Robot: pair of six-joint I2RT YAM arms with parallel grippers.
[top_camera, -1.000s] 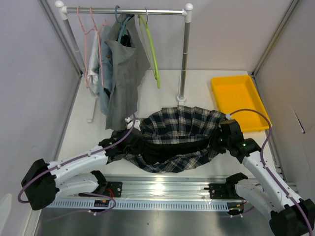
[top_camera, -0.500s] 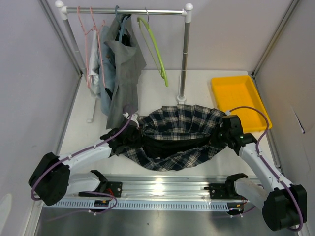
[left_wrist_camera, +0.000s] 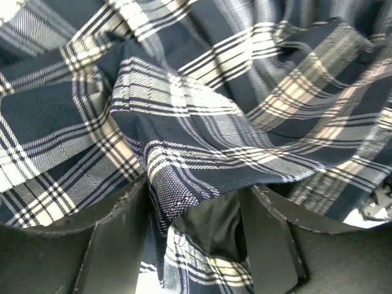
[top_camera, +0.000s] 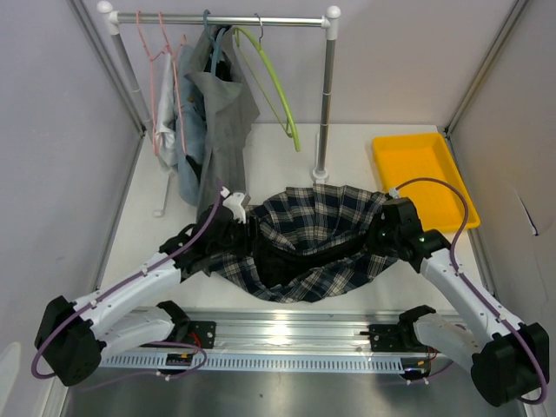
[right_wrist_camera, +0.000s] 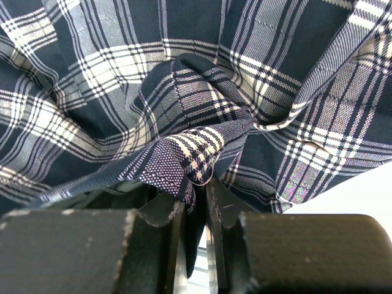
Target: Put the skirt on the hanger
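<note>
Only the right gripper holds the skirt [top_camera: 317, 234], which hangs slack from it over the table [top_camera: 287, 165], in front of the rack [top_camera: 226, 17]. Whether its sagging middle rests on the table cannot be told.

At the left of the rack hangs a grey garment [top_camera: 221, 113], limp and matte. Just right of it is the green hanger [top_camera: 278, 100], a thin, smooth loop hanging tilted and bare. It is likely the target.

The left gripper [top_camera: 233, 224] is letting go of the skirt's left edge. In its wrist view the fingers [left_wrist_camera: 110, 239] stand fairly wide, but a thick bunch of plaid and dark lining fills the gap. It therefore seems open around a wad, not a single layer.

The skirt is woven plaid, navy crossed with cream and grey stripes. It looks soft and light and is heavily creased, and a smooth dark lining shows inside. It should handle as limp cloth:
- It has no stiffness to push with.
- It sags wherever it is unsupported.
- It is apt to creep out of a loose pinch.
- It is not fragile.

The best hold is probably the waistband at two opposite points, drawn taut so the opening stays wide for the hanger.

The right gripper [top_camera: 388, 236] pinches the right edge, its fingers [right_wrist_camera: 153, 226] nearly together on a thin folded peak of cloth.

Farther right lies the tray [top_camera: 417, 165], yellow, rigid and shallow.
</note>
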